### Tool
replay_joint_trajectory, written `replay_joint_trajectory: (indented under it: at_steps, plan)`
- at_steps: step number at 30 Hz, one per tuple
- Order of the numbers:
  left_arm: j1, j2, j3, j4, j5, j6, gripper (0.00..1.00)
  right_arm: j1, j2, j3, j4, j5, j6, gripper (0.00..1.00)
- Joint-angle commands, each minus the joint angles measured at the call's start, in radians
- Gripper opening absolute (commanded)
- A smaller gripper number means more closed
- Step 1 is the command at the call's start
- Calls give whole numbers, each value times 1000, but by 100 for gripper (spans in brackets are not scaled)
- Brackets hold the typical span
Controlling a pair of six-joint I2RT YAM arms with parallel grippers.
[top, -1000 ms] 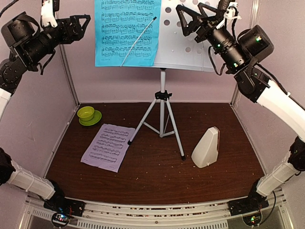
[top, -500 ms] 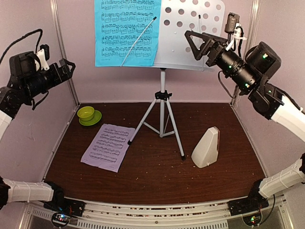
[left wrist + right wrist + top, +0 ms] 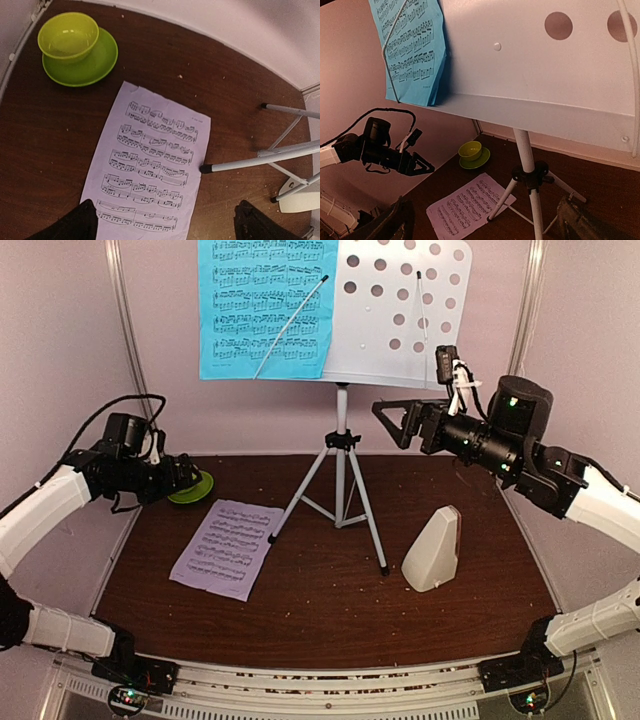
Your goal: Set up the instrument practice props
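Progress is looking like about the half, judging from how things are lying. The white music stand is standing upright on its tripod at 12 o'clock of the table. The cyan page is already sitting on the left half of the desk, under a thin wire arm. The right half of the desk is showing its bare holes and a second thin wire arm. The lilac page is lying flat on the table at 8 o'clock from the tripod, with one tripod foot just beside its right edge. It is probably the next thing to go up. The cream metronome is standing at 4 o'clock from the tripod; whether its front cover is on, the pictures are not telling clearly.

The left gripper is hovering low at 10 o'clock, near the green bowl and saucer, and is looking down on the lilac page. Its fingers are spread wide and are holding nothing. The right gripper is hanging in the air at 1 o'clock, below the desk's shelf, also wide apart and empty.
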Motion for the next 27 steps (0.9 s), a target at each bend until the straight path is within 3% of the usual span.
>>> replay_joint_trajectory:
  at_steps: [1, 8, 12, 18, 27]
  plan:
    - [16, 63, -48, 72, 87, 18, 98, 6, -8, -47, -73, -38, 14, 100]
    - [17, 214, -23, -5, 30, 72, 98, 11, 7, -106, -75, -65, 23, 100]
    - [40, 211, -133, 63, 61, 16, 97, 11, 9, -118, -74, -59, 24, 100]
    - [189, 185, -301, 190, 168, 2, 96, 16, 40, -107, -97, -87, 28, 100]
    - [384, 292, -374, 270, 340, 109, 90, 17, 77, -61, -121, -124, 7, 100]
